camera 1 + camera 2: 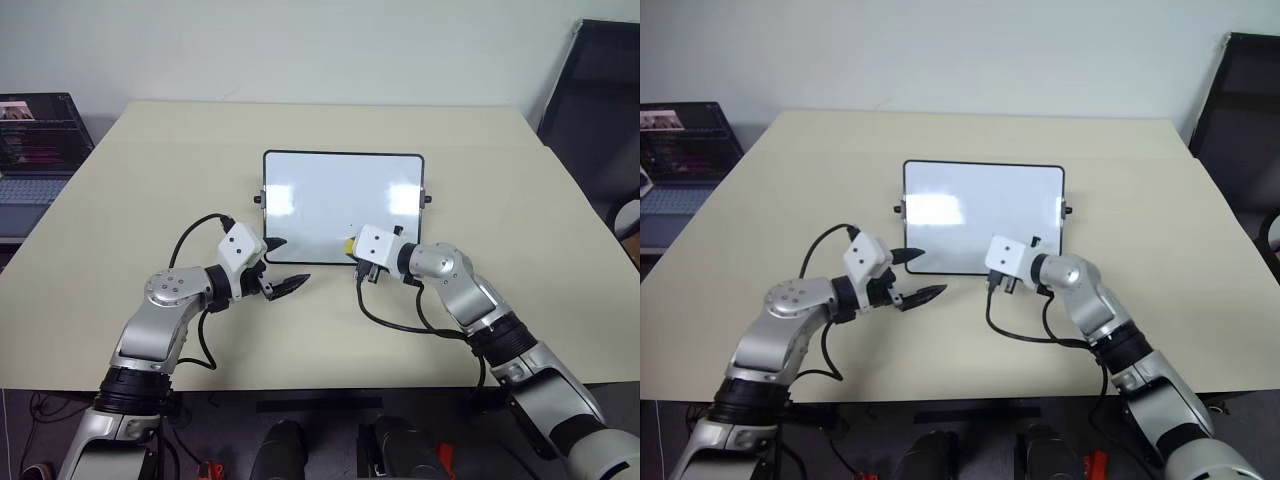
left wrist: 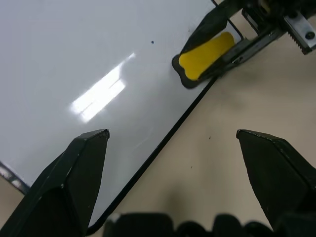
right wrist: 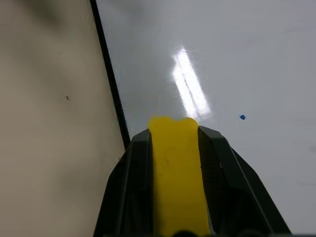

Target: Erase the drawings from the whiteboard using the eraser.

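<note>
Right gripper (image 3: 174,148) clenched on yellow eraser (image 3: 175,168), at near edge of whiteboard (image 1: 330,190) on table (image 1: 500,200). Left gripper (image 1: 283,265) released, straddling board's near left corner. 1 blue dot (image 3: 242,117) left.

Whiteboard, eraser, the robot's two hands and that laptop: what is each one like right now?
whiteboard: flat on the table, almost clean, one tiny blue dot left.
eraser: clamped in the right gripper, tip over the board's near edge.
right gripper: shut on the eraser.
left gripper: open, empty, one finger over the board's corner.
laptop: open, screen on.
</note>
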`<act>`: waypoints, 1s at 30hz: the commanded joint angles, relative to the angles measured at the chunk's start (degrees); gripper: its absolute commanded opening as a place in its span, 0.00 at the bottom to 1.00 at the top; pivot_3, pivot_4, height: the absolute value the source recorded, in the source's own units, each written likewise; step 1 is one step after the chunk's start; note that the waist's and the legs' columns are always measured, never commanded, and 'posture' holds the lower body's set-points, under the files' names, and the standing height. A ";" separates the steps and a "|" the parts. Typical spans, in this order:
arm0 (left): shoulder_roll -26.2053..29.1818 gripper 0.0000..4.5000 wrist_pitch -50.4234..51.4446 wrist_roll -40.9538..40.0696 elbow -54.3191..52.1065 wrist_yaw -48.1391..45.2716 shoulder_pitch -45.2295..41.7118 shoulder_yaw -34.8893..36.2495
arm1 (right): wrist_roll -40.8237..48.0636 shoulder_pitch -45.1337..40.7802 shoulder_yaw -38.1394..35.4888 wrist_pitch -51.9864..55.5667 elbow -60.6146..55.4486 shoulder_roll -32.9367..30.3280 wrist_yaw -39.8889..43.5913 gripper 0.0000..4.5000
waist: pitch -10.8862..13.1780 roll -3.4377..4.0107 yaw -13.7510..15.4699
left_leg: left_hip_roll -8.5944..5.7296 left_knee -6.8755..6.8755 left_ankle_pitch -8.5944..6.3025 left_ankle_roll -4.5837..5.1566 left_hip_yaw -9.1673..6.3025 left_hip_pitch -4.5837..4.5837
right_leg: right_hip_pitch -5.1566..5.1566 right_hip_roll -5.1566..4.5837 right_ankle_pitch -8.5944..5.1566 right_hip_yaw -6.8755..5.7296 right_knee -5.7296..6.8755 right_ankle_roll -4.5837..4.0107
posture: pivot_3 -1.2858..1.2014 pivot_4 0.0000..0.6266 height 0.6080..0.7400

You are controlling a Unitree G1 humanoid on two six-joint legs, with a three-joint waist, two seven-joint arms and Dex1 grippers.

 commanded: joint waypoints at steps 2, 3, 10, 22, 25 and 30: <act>0.09 1.00 0.38 -0.42 -2.85 0.16 0.01 0.19 | -1.82 -4.69 -3.83 -1.92 3.87 2.12 -8.73 0.21 | 0.00 0.00 -0.20 | 0.01 0.04 0.02 -0.01 0.02 0.06 | -0.02 0.00 0.00 0.04 0.16 0.00 | 0.52 0.24 1.00; 0.04 1.00 0.44 -0.42 -2.91 0.15 0.05 0.18 | -1.64 -5.30 -4.22 -2.34 4.46 2.51 -9.68 0.21 | 0.00 0.00 -0.15 | 0.01 0.04 0.05 0.01 0.02 0.07 | -0.03 0.00 0.00 0.04 0.20 0.00 | 0.52 0.24 1.00; -0.33 1.00 0.69 -0.47 -3.46 0.17 0.65 0.07 | -1.26 -6.69 -4.36 -0.96 6.20 3.47 -9.09 0.21 | 0.00 0.00 -0.11 | -0.03 0.00 0.06 0.01 0.01 0.02 | -0.04 0.00 0.08 0.03 0.17 -0.15 | 0.52 0.24 1.00; -0.71 1.00 -0.26 -0.32 -2.81 0.10 1.48 0.09 | -0.03 -2.59 -6.89 1.36 -1.31 2.76 -7.34 0.21 | 0.00 0.00 -0.11 | 0.00 0.01 0.06 0.01 0.00 0.04 | -0.04 0.00 0.00 0.01 0.17 -0.01 | 0.52 0.24 1.00; -0.91 1.00 -0.67 -0.33 -2.95 0.06 1.07 0.04 | 4.01 0.03 -12.29 5.69 -7.77 4.05 -9.19 0.21 | 0.01 0.01 -0.03 | 0.00 0.01 0.06 0.01 -0.01 0.01 | -0.05 0.00 0.01 0.01 0.17 -0.03 | 0.52 0.24 1.00; -2.15 1.00 -2.26 -0.34 -4.37 -0.16 -1.34 -1.06 | 11.21 9.08 -24.01 20.33 -25.35 6.11 -12.29 0.21 | 0.01 0.01 0.96 | -0.05 -0.06 0.03 -0.02 -0.13 -0.12 | -0.06 -0.03 0.06 -0.02 0.11 -0.13 | 0.52 0.24 1.00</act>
